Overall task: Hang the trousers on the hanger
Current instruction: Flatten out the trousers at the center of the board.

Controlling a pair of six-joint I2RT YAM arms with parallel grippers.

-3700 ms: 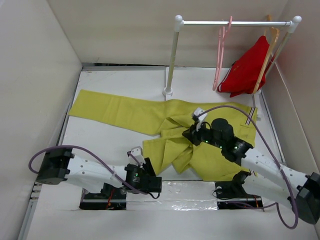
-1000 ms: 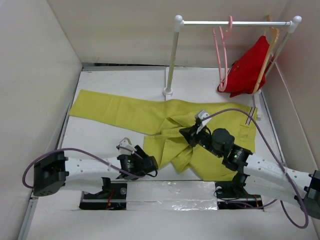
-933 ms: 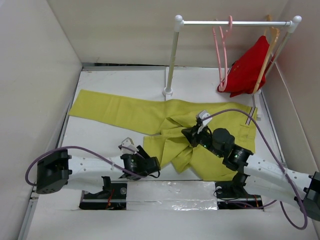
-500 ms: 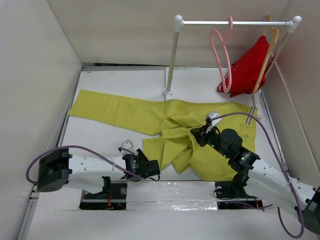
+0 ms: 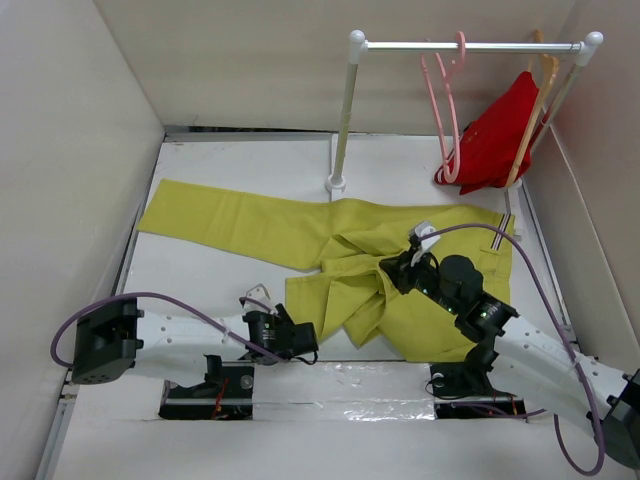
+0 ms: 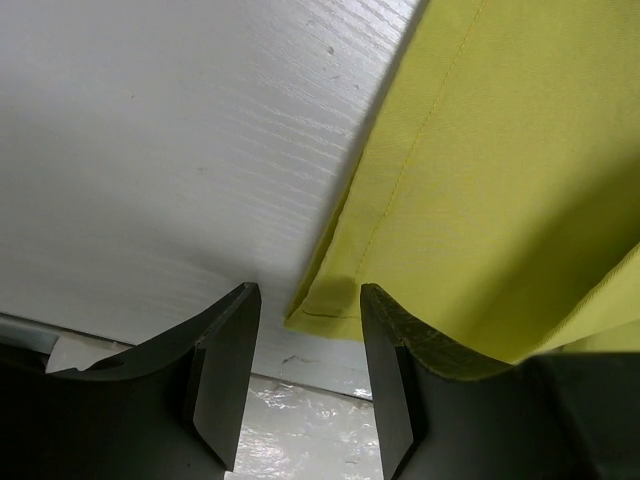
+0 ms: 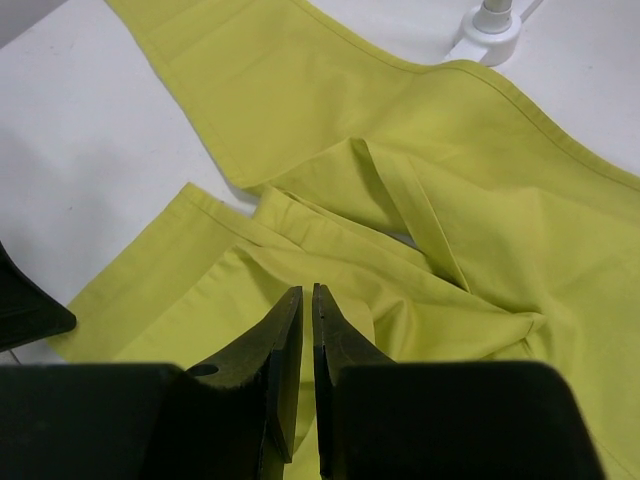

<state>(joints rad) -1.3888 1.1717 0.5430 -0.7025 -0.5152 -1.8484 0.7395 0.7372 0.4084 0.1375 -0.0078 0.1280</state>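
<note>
Grasping seems in hand: the open left hand (image 6: 307, 295) brackets a hem corner of the trousers (image 6: 500, 150) and needs closing, while the near-shut right hand (image 7: 307, 290) hovers empty.

Clothes rack (image 5: 470, 45): metal rail on two white posts, at far right of white table (image 5: 240, 160). Left post foot (image 7: 492, 22) round, white, resting on table. Red garment (image 5: 495, 140) hangs on tan wooden hanger (image 5: 545, 65) at rail's right end (hanger hook unclear). Beige walls (image 5: 250, 60) behind rack and either side. Shiny strip (image 5: 350, 385) along table edge farthest from rack.
</note>
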